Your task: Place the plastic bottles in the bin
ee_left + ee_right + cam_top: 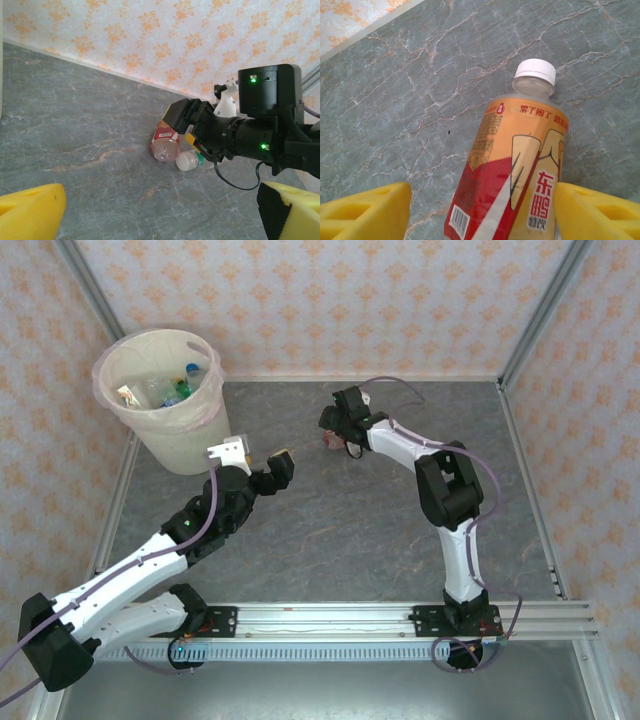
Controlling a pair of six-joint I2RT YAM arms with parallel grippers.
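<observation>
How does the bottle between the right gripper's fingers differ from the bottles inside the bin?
The orange-labelled bottle lies on the table; the binned bottles sit inside the bin. The orange-labelled bottle is white-capped; the binned bottles look clear, blue and green. All are small plastic bottles.

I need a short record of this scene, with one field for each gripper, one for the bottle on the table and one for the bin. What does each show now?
left gripper: open, empty, above the table, beside the bin
right gripper: open, fingers on both sides of the bottle, one side with a gap
bottle: lying on the table, white cap, orange and red label
bin: upright at the far left corner, several bottles inside
</observation>
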